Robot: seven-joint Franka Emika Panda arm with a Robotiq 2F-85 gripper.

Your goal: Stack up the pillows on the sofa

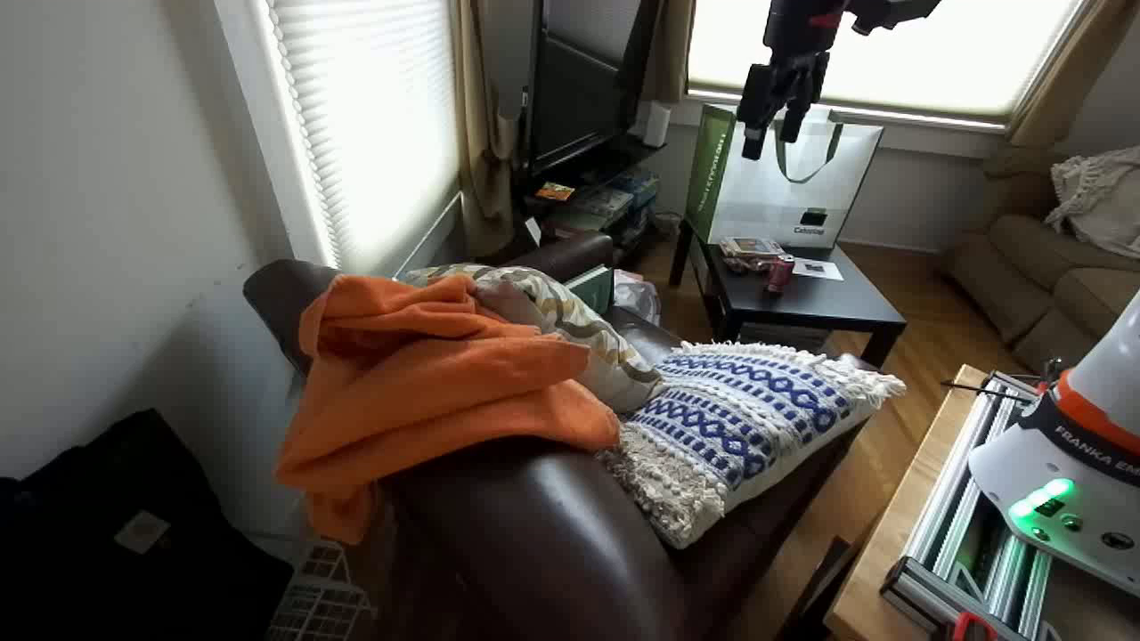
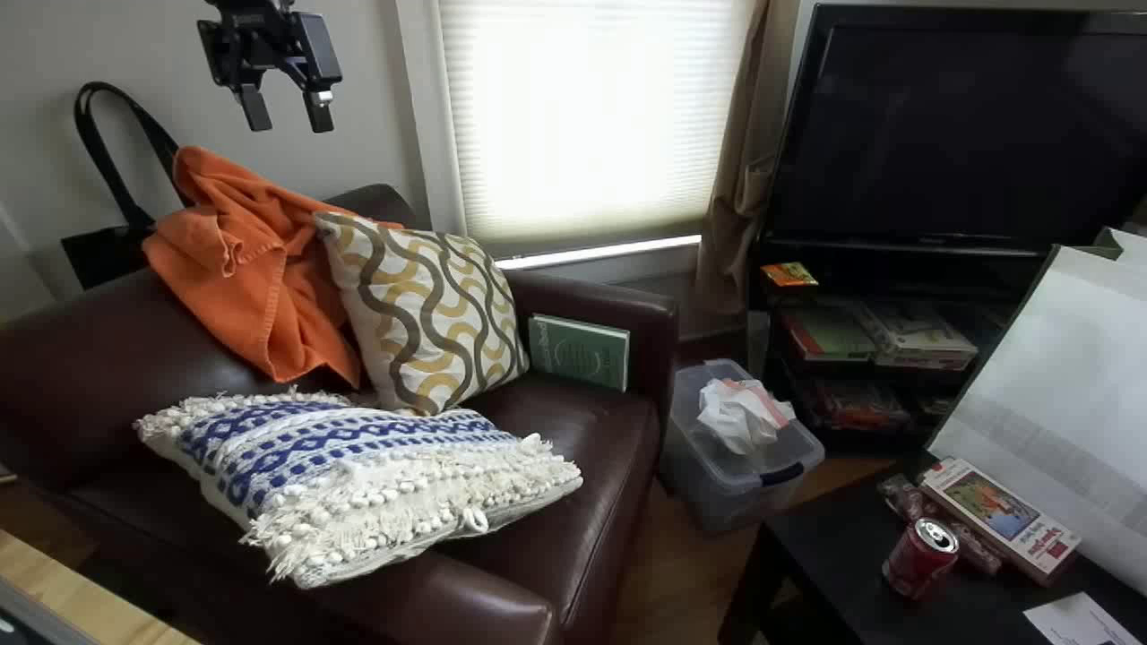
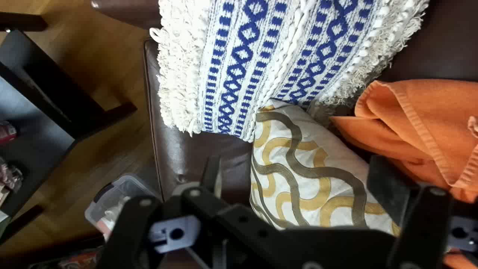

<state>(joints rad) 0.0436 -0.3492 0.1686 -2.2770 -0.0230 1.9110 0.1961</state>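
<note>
Pillows share the brown sofa as a gripper hangs in the air above, its jaws spread wide.

From where I stand, the blue pillow lies tilted, knit side up, its edge meeting the beige pillow, which leans in front of an orange blanket draped over the sofa. A green book stands upright just beside the beige pillow. Beyond, a red can and a large bag stand on a black table, and a TV sits near a bright window.

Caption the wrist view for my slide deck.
Open gripper above the leather sofa, blue-patterned pillow beside wavy-patterned pillow.
</note>
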